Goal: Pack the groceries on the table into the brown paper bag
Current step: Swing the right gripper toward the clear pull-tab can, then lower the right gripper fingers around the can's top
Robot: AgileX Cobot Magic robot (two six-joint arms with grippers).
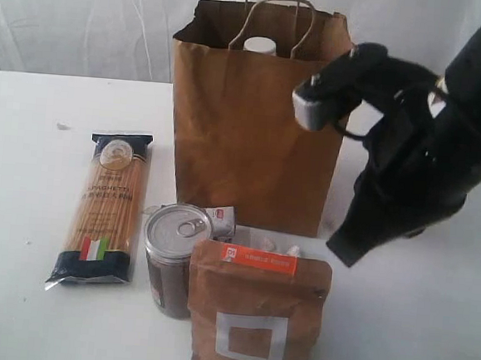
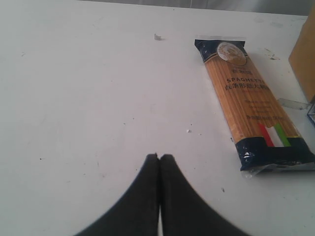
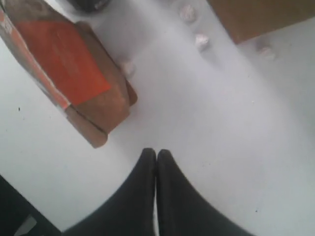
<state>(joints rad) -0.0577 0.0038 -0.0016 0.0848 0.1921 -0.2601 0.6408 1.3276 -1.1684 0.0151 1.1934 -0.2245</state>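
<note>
Standing upright, brown paper bag [image 1: 244, 139], white-capped bottle [image 1: 260, 45] inside

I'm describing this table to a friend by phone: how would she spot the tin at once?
Find the tall brown paper bag standing on the white table. In front of it, between the flat spaghetti packet and the brown pouch, stands the tin. Unlike those two, it is a cylinder with a silvery ring-pull lid.

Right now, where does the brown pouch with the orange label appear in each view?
Exterior view: brown pouch low centre, before the brown paper bag.
Left wrist view: pouch absent; the bag's edge shows.
Right wrist view: pouch near the right gripper; bag corner behind.
Shared landmark: the bag.
</note>
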